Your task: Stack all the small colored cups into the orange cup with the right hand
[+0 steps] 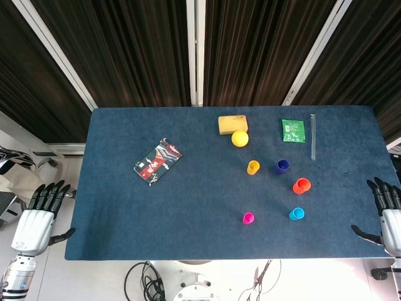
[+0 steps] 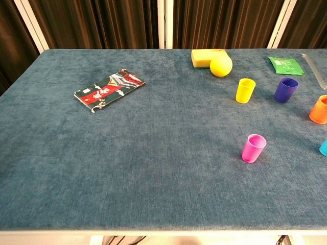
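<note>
The orange cup (image 1: 301, 185) (image 2: 320, 109) stands upright on the right part of the blue table. Around it stand a yellow cup (image 1: 253, 167) (image 2: 245, 90), a dark blue cup (image 1: 282, 165) (image 2: 285, 90), a pink cup (image 1: 249, 218) (image 2: 253, 148) and a light blue cup (image 1: 297, 214) (image 2: 324, 148), all apart from each other. My right hand (image 1: 388, 215) hovers over the table's right end, fingers spread, holding nothing. My left hand (image 1: 39, 216) rests off the left edge, likewise empty. Neither hand shows in the chest view.
A yellow ball (image 1: 240, 138) (image 2: 220, 66) touches a yellow sponge (image 1: 232, 124) at the back. A green packet (image 1: 293, 131) and a clear ruler (image 1: 312, 136) lie back right. A patterned packet (image 1: 158, 161) (image 2: 109, 90) lies on the left half.
</note>
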